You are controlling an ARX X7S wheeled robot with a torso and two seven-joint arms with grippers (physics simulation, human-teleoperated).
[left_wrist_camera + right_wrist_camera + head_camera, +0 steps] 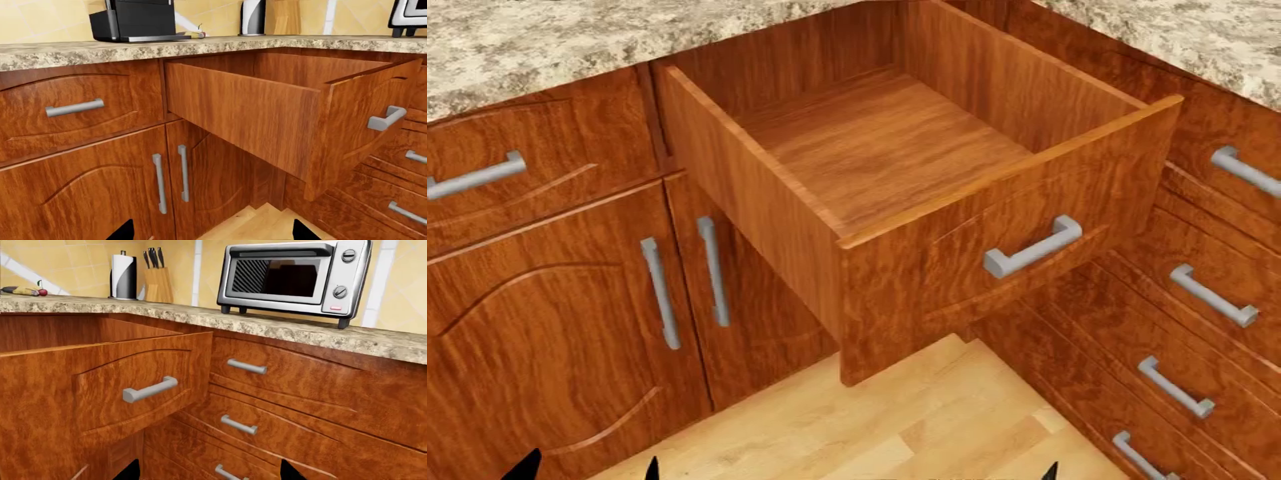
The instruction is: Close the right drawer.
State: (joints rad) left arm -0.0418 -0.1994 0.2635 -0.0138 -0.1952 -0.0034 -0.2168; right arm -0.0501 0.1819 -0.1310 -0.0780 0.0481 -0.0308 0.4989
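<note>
Right drawer [881, 170] sticks far out of the corner cabinet, under the speckled counter [547, 45], with nothing inside. Both grippers show only black tips, so I cannot tell if their fingers are apart.

Reddish-brown cabinets [547, 330] meet in a corner under a speckled stone bench [80, 50]. Walls [73, 265] are yellow tile, the floor [894, 430] pale wood. A toaster oven [293, 275], knife block [155, 282] and paper roll [123, 276] stand on the bench.
</note>
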